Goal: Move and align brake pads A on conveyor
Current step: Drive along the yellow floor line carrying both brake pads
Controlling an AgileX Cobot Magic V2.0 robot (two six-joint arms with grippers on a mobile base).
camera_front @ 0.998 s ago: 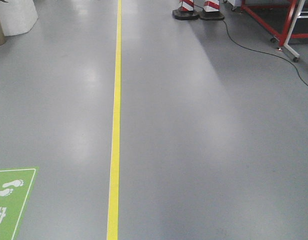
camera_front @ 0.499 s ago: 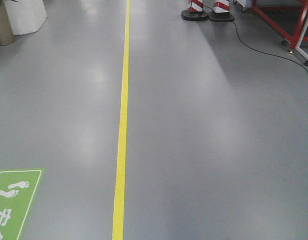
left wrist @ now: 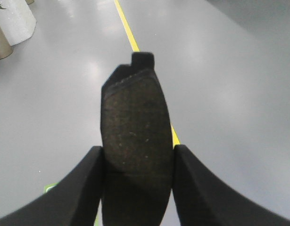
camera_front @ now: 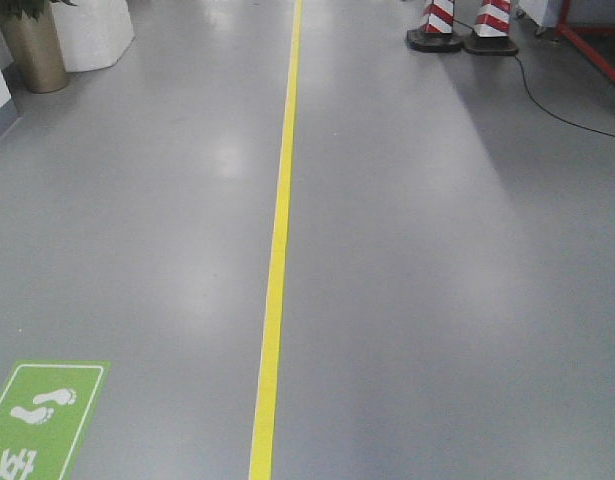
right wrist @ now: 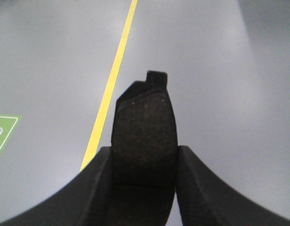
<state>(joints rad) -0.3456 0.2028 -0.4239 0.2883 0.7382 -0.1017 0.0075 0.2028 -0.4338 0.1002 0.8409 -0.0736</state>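
End effectors (left wrist: 137,149) (right wrist: 145,149) around 2 brake pads (left wrist: 134,108) (right wrist: 144,117)

The left claw (left wrist: 137,149) has two broad, matte black fingers (left wrist: 74,193) with smoothly rounded tips; the right claw (right wrist: 144,149) looks the same (its surface faintly grainy up close).

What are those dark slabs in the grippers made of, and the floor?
The left pad and right pad, clamped in the left gripper and right gripper, look like gritty, matte pressed composite: speckled, dull brown-black. The floor looks like glossy grey coated concrete, judging by soft reflections.
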